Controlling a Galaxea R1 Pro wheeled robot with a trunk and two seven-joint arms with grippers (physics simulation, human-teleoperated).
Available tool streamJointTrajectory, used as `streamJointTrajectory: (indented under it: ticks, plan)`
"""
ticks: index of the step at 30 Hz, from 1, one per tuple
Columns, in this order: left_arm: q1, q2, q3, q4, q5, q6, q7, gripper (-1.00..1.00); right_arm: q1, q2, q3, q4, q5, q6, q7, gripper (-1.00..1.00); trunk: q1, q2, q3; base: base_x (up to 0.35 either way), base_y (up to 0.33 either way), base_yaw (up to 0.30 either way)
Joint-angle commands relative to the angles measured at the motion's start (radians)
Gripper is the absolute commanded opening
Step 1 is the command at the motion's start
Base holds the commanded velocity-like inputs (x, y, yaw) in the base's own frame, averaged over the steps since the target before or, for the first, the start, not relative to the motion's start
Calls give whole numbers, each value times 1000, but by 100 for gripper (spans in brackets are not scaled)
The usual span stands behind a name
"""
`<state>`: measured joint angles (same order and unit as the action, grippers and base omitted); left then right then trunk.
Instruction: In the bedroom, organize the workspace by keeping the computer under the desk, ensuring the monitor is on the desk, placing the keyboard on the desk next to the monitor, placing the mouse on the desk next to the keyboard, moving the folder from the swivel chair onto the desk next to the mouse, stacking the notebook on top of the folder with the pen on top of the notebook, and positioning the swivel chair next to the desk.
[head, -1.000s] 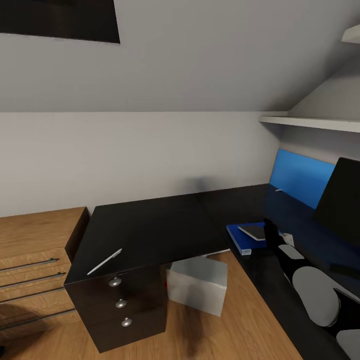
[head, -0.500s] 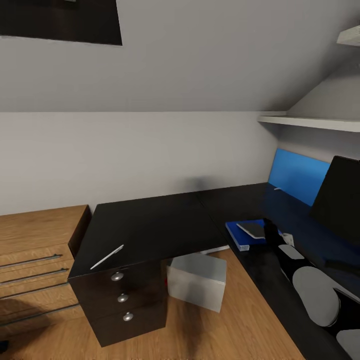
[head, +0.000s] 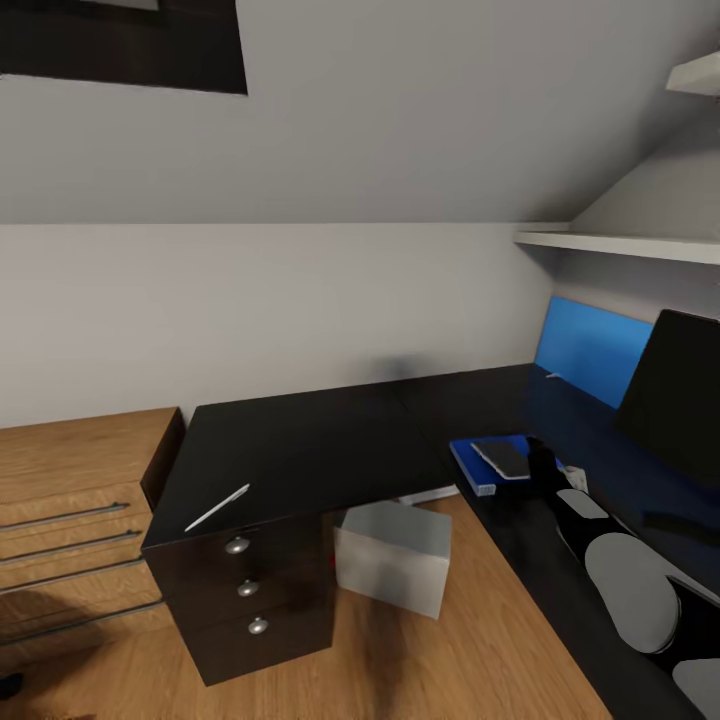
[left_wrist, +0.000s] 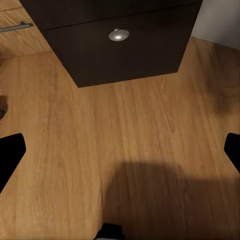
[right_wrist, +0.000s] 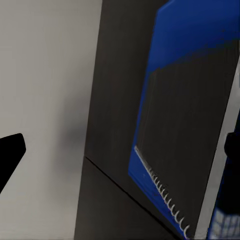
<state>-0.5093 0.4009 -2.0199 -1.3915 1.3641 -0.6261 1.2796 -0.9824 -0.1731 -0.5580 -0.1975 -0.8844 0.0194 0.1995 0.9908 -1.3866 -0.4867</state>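
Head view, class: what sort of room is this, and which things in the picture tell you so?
Probably an attic bedroom used as a study corner: a sloped grey ceiling with a dark skylight, a black L-shaped desk carrying a monitor, and a computer on the plank floor beneath.

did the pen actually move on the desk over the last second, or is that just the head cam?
No. The pen lies at the same spot near the desk front edge, above the top drawer knob; both drifted right together, so the camera moved.
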Motion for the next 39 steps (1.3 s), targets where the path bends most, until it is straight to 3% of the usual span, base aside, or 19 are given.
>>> streamJointTrajectory:
  ticks: [1,31,35,39]
  plan:
    - [-2,0,-2,-1,3,-3,1,100,-1,0,-2,1,-8,2,5,100,0,-1,-1,-56,0,0]
    - [-2,0,-2,-1,4,-3,1,100,-1,1,-1,-2,-7,3,10,100,0,-1,-1,-4,0,0]
    - [-2,0,-2,0,12,-3,1,100,-1,19,3,-6,1,4,11,100,0,-1,-1,0,0,0]
    - [-2,-1,-2,2,32,-3,-2,100,-1,62,17,-29,39,2,11,100,0,-1,-1,0,0,0]
